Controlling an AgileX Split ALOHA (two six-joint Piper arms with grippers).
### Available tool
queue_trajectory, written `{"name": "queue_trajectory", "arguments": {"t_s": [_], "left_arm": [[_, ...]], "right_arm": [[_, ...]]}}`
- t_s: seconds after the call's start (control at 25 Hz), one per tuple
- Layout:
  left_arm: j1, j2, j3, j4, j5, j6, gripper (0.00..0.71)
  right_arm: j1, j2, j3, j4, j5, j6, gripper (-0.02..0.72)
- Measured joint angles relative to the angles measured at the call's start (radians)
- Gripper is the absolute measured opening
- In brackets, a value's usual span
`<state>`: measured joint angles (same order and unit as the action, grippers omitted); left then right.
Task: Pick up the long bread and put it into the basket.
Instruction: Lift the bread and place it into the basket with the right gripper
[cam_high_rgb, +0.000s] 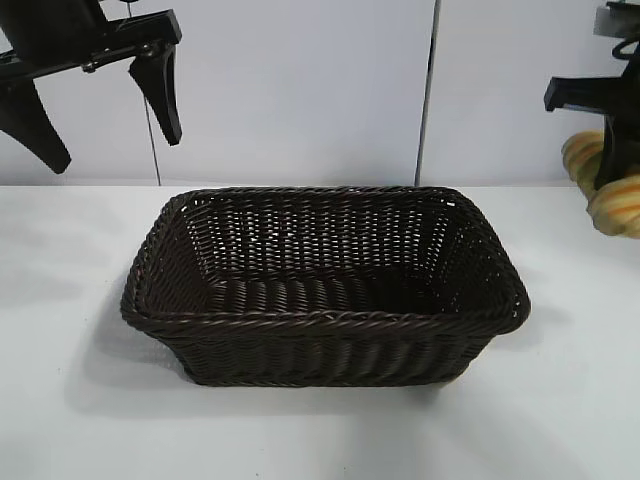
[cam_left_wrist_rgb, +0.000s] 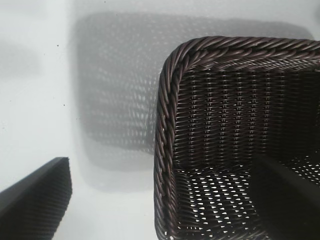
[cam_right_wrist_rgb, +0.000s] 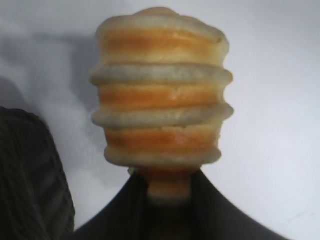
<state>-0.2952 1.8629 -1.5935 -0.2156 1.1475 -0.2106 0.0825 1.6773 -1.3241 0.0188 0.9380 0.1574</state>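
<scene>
The dark brown wicker basket (cam_high_rgb: 325, 285) stands in the middle of the white table and has nothing in it. My right gripper (cam_high_rgb: 612, 165) is raised at the far right, shut on the long bread (cam_high_rgb: 612, 197), pale yellow with orange-brown ridges, held above the table to the right of the basket. In the right wrist view the long bread (cam_right_wrist_rgb: 161, 90) sticks out from between the fingers (cam_right_wrist_rgb: 220, 210), with the basket's edge (cam_right_wrist_rgb: 30, 175) beside it. My left gripper (cam_high_rgb: 105, 105) hangs open and empty high above the basket's far left corner (cam_left_wrist_rgb: 172, 65).
A pale wall with a vertical seam (cam_high_rgb: 430, 90) stands behind the table. The white tabletop (cam_high_rgb: 300, 430) stretches bare in front of the basket and on both its sides.
</scene>
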Motion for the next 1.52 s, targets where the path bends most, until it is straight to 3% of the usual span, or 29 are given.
{"name": "queue_trajectory", "arguments": {"t_s": [0.16,0.36,0.52,0.68,0.84,0.92,1.08,1.28,1.52], "left_arm": [[0.0,0.0,0.0,0.0,0.002,0.0,0.694],[0.0,0.0,0.0,0.0,0.009,0.0,0.694],[0.0,0.0,0.0,0.0,0.02,0.0,0.694],[0.0,0.0,0.0,0.0,0.027,0.0,0.694],[0.0,0.0,0.0,0.0,0.028,0.0,0.694],[0.0,0.0,0.0,0.0,0.029,0.0,0.694],[0.0,0.0,0.0,0.0,0.029,0.0,0.694],[0.0,0.0,0.0,0.0,0.029,0.0,0.694],[0.0,0.0,0.0,0.0,0.029,0.0,0.694]], "right_arm": [[0.088,0.0,-0.022,0.059,-0.014,-0.062,0.124],[0.223,0.001,-0.054,0.07,-0.071,-0.097,0.124],[0.317,0.03,-0.059,0.072,-0.131,-0.201,0.123],[0.371,0.083,-0.059,0.072,-0.165,-0.428,0.123],[0.38,0.132,-0.059,0.088,-0.192,-0.711,0.123],[0.38,0.149,-0.059,0.095,-0.214,-0.804,0.123],[0.38,0.177,-0.059,0.12,-0.278,-0.879,0.123],[0.38,0.237,-0.059,0.176,-0.282,-0.945,0.118],[0.38,0.308,-0.059,0.215,-0.282,-0.965,0.118]]}}
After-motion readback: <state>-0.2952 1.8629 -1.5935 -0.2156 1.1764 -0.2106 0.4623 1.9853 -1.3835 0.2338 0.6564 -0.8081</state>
